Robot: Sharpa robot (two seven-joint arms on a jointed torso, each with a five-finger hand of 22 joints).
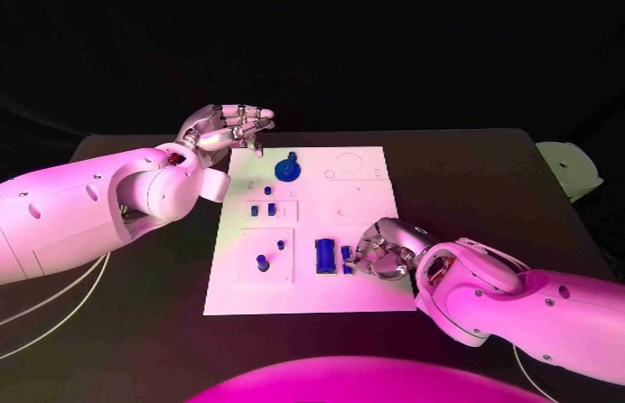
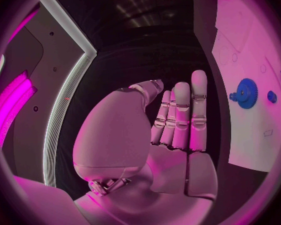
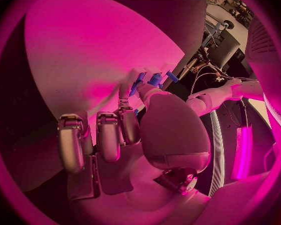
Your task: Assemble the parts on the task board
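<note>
Left hand (image 1: pixel 229 128) hovered empty, fingers loosely curled, off the task board's (image 1: pixel 365 299) far left corner; right hand (image 1: pixel 380 248) hovered closed over a small blue part (image 1: pixel 347 257) near the near edge.

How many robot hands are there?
2. The left hand is at the board's far left corner, holding nothing. The right hand is over the board's near right part, by blue parts.

Dim scene with a black backdrop. The task board (image 1: pixel 359 200) and both arms (image 1: pixel 79 213) catch strong light, and glare flattens the board's markings. The table (image 1: pixel 130 331) stays dark. The wrist views bend edges near the rim.
</note>
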